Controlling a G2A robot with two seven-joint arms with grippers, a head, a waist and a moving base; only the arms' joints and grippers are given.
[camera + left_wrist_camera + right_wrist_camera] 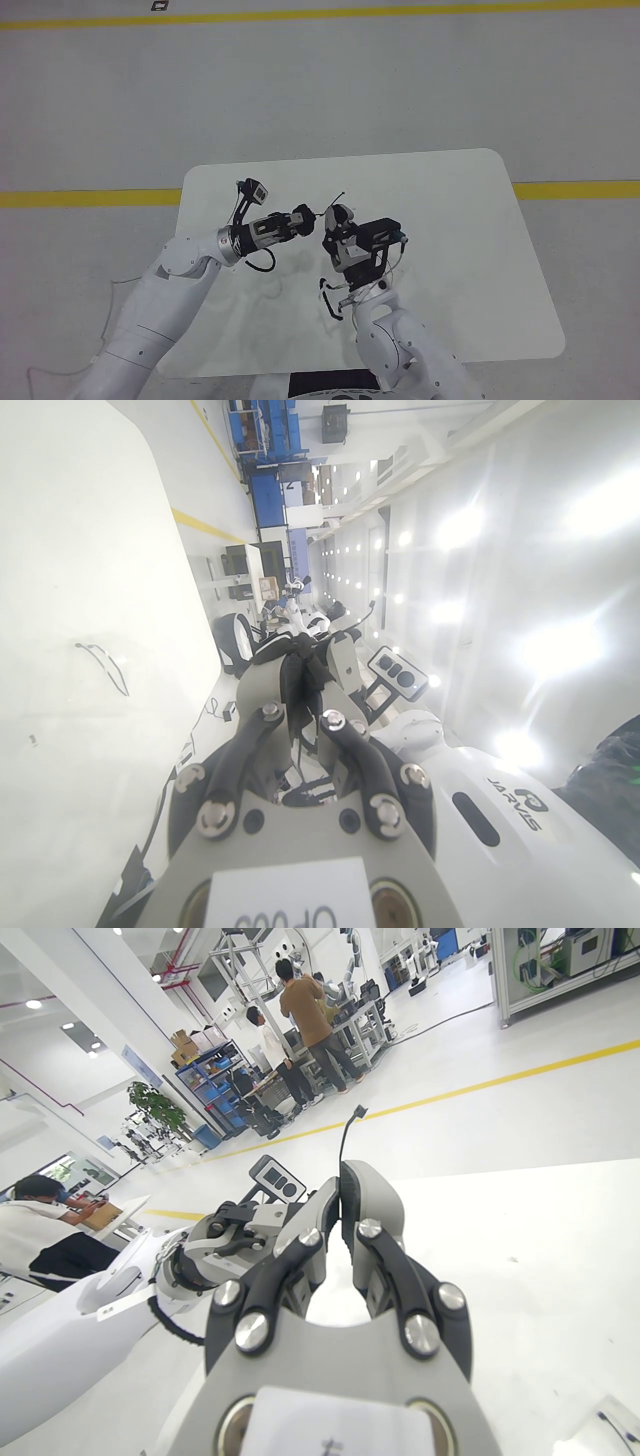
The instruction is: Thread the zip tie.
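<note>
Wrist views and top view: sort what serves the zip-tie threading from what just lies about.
In the job: zip tie, pinched in the right gripper; left gripper, shut on its other stretch.
Lying about: a dark speck on the table; a clear piece with dark strands, kind unclear.

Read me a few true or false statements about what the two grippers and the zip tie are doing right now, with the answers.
1. The right gripper is shut on the zip tie. True.
2. The zip tie lies flat on the table. False: it is held up off the table.
3. The two grippers sit at opposite ends of the table. False: the left gripper and the right gripper are close together, nearly tip to tip.
4. The zip tie's head end sticks out past the right gripper's fingertips. True.
5. The left gripper is wide open. False: its fingers are pressed together.
</note>
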